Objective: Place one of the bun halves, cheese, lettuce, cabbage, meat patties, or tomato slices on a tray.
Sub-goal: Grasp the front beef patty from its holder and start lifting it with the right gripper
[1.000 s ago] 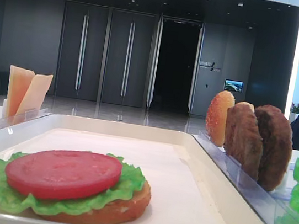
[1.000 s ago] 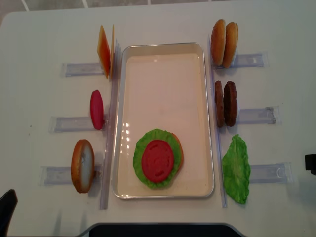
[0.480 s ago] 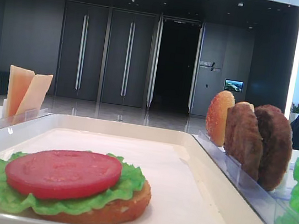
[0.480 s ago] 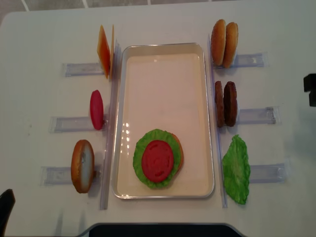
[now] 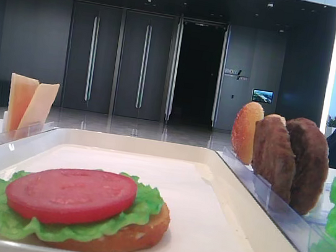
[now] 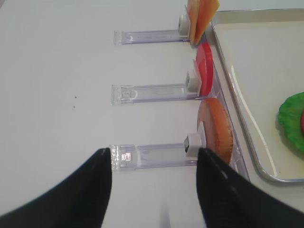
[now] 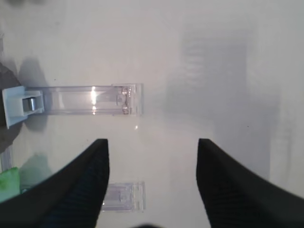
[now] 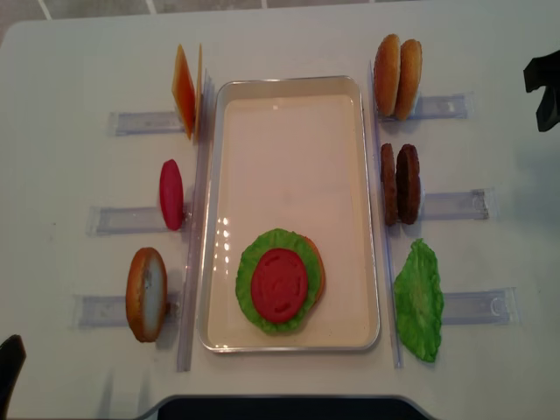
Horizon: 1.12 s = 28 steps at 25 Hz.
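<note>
The cream tray (image 8: 371,210) holds a bun half (image 5: 133,237) topped with lettuce (image 8: 254,262) and a tomato slice (image 8: 279,284). Two meat patties (image 8: 400,184) stand on edge in a rack right of the tray, behind more lettuce (image 8: 418,299). My right gripper (image 8: 535,96) hangs open at the far right edge, over bare table (image 7: 152,147). At the near left corner my left gripper (image 8: 9,367) is open and empty, just short of the rack with a bun half (image 6: 216,130).
Clear racks flank the tray. On the left they hold cheese (image 8: 185,91), a tomato slice (image 8: 171,193) and a bun half (image 8: 146,293); two bun halves (image 8: 397,65) stand at the far right. An empty rack end (image 7: 90,99) lies ahead of the right gripper.
My right gripper has travelled along the table's right edge from beside the lettuce towards the far side. The left gripper stays at the near left corner. The food has not moved.
</note>
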Each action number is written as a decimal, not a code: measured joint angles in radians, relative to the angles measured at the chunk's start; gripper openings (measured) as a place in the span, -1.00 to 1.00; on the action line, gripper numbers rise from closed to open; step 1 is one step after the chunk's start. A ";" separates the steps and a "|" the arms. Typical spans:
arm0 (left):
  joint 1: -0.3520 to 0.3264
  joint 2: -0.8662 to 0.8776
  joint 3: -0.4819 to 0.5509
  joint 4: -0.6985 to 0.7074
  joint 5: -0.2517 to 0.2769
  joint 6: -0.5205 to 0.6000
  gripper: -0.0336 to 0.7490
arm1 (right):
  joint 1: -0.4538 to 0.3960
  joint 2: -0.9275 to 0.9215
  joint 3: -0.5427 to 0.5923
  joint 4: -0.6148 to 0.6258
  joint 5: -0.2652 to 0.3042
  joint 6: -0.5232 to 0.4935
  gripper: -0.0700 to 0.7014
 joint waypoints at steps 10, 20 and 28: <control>0.000 0.000 0.000 0.005 0.000 0.000 0.16 | 0.000 0.048 -0.076 -0.002 0.026 -0.008 0.27; 0.000 0.000 0.000 0.006 0.000 0.000 0.01 | 0.061 0.049 -0.105 -0.007 0.030 0.113 0.27; 0.000 0.000 0.000 0.007 0.000 0.000 -0.14 | 0.270 0.049 -0.195 -0.006 0.028 0.265 0.27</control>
